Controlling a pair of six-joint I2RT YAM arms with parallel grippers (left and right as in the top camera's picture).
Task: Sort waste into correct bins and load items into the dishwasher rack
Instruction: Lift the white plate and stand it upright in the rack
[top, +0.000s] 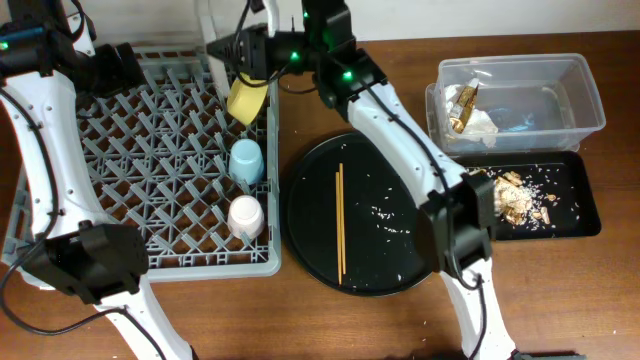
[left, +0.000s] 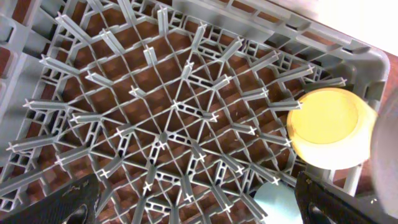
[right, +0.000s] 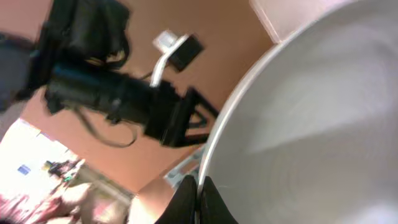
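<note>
My right gripper (top: 236, 48) is shut on the rim of the white plate (top: 213, 30) and holds it on edge over the back of the grey rack (top: 120, 150). The right wrist view shows the fingers (right: 198, 200) pinching the plate's rim (right: 311, 124). The yellow bowl (top: 247, 98), the blue cup (top: 246, 160) and the pink cup (top: 245, 215) stand in the rack's right side. My left gripper (top: 120, 65) is open and empty above the rack (left: 155, 112), left of the bowl (left: 326, 124) and cup (left: 277, 202). Two chopsticks (top: 340, 220) lie on the round black tray (top: 310, 250).
The clear tub (top: 580, 95) at the right holds white napkins (top: 480, 122) and the gold-brown wrapper (top: 462, 105). The shallow black tray (top: 575, 215) in front of it holds beige food scraps (top: 515, 195). White crumbs (top: 385, 215) lie on the round tray.
</note>
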